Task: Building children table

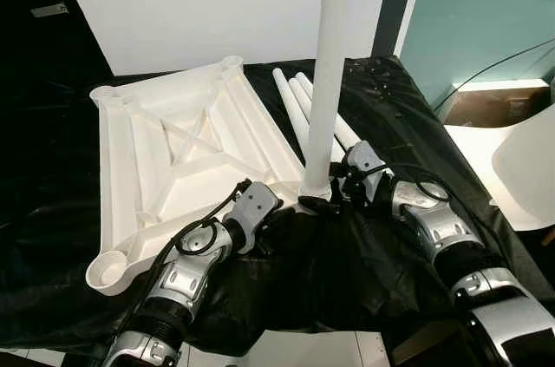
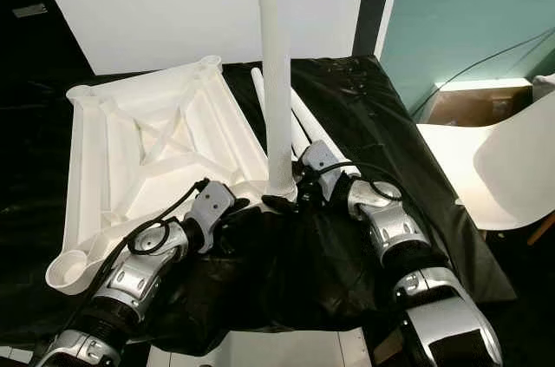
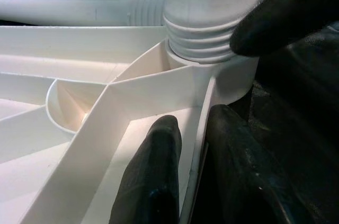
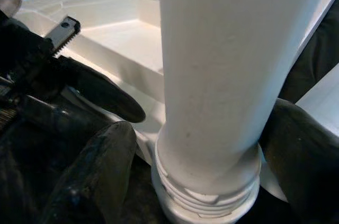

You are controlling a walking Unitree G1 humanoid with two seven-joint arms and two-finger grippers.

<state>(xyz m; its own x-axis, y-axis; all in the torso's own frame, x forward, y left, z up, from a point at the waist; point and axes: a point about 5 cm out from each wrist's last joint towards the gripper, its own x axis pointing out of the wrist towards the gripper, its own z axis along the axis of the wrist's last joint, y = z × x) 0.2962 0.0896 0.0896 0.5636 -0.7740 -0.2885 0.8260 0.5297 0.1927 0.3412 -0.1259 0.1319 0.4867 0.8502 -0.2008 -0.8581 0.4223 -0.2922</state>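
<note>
Tabletop lies upside down, ribs up, on the black-covered bench. One white leg stands upright in the corner socket at the tabletop's 4 o'clock corner, its threads partly showing. The right pincer is open around this leg just above the threads, one finger on each side. The left pincer is clamped on the tabletop's rim beside that socket. Spare legs lie at 12 o'clock behind the standing leg. A white chair sits at 3 o'clock.
</note>
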